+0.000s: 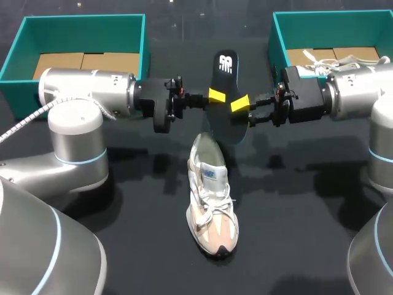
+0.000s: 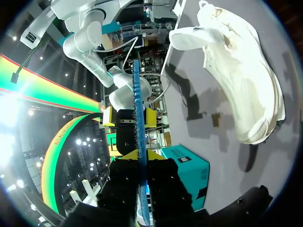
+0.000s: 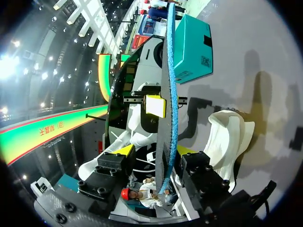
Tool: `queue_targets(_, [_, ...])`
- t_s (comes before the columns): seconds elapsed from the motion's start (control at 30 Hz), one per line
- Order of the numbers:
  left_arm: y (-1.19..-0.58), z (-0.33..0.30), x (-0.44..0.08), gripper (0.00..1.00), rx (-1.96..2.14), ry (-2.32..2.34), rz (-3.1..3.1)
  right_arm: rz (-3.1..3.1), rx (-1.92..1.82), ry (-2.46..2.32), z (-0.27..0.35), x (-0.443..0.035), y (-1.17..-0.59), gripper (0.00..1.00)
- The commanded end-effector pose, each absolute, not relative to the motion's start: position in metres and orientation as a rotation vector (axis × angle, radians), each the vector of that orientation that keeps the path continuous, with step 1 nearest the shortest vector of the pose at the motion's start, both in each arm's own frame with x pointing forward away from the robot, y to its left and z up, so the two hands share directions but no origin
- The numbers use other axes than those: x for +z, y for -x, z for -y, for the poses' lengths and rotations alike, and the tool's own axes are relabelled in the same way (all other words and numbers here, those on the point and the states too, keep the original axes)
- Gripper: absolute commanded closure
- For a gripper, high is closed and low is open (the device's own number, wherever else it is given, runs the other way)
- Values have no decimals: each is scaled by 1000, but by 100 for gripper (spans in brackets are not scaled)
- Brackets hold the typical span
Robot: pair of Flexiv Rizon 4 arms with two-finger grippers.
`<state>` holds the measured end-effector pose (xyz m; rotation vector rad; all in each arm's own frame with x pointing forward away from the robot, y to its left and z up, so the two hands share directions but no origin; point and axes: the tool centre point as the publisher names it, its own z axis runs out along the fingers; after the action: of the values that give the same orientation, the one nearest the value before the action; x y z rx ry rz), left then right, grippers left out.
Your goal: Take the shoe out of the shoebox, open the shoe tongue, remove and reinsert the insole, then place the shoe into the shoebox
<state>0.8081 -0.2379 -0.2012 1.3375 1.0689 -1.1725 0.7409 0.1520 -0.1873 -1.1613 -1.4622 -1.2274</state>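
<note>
Shoe (image 1: 210, 196) unboxed, insole (image 1: 225, 67) out, clamped by left hand (image 1: 216, 96), right hand's (image 1: 240, 104) grip unclear; reinserting and reboxing remain.

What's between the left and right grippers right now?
The black insole: the left gripper is shut on one side edge, and the right gripper has its fingers open around the other. Clearest in the head view.

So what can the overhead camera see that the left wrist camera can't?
Only the overhead view shows the left shoebox and the insole's broad black face. Only the left wrist view shows that insole edge-on, clamped between the yellow tips of the left tool. Both show the shoe lying below the insole, and the right tool.
</note>
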Motion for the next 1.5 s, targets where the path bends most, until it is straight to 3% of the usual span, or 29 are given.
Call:
queue_targets(0.03, [-810,241,-202,100,-1172,-1339,-1072,1476,-1217,1145,-159,-189,-745,55])
queue_targets(0.97, [-810,239,-200,100,-1170,-1346,-1050,1432,-1172,1199,-168,-198,-753,81])
queue_targets(1.17, [-810,239,-201,100,-1169,-1349,-1047,1410,-1173,1213,-167,-199,-756,100])
queue_targets(1.43, [-809,237,-202,100,-1187,-1337,-1059,1397,-1186,1217,-166,-200,-759,100])
queue_targets(1.5, [-807,234,-202,15,-1200,-1328,-1078,1400,-1194,1214,-165,-201,-760,100])
